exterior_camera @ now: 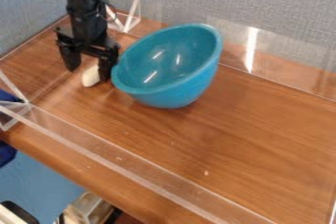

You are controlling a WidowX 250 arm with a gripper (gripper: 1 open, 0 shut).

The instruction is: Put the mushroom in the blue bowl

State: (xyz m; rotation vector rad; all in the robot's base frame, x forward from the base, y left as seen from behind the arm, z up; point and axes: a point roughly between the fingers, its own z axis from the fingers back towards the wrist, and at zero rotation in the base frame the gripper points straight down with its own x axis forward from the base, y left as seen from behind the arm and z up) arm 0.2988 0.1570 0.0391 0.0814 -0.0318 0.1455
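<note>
The mushroom (89,76) lies on its side on the wooden table, just left of the blue bowl (168,66); only its cream part shows between the gripper's fingers. My gripper (86,68) points straight down over it, open, with one black finger on each side of the mushroom. The right finger is against the bowl's left rim. The bowl is tilted, with its far right rim raised and its opening facing left towards the gripper.
Clear acrylic walls (262,46) ring the wooden table (223,140), with a low clear rail along the front edge. A white wire-like object (126,19) stands behind the arm at the back left. A grey fabric wall is close behind.
</note>
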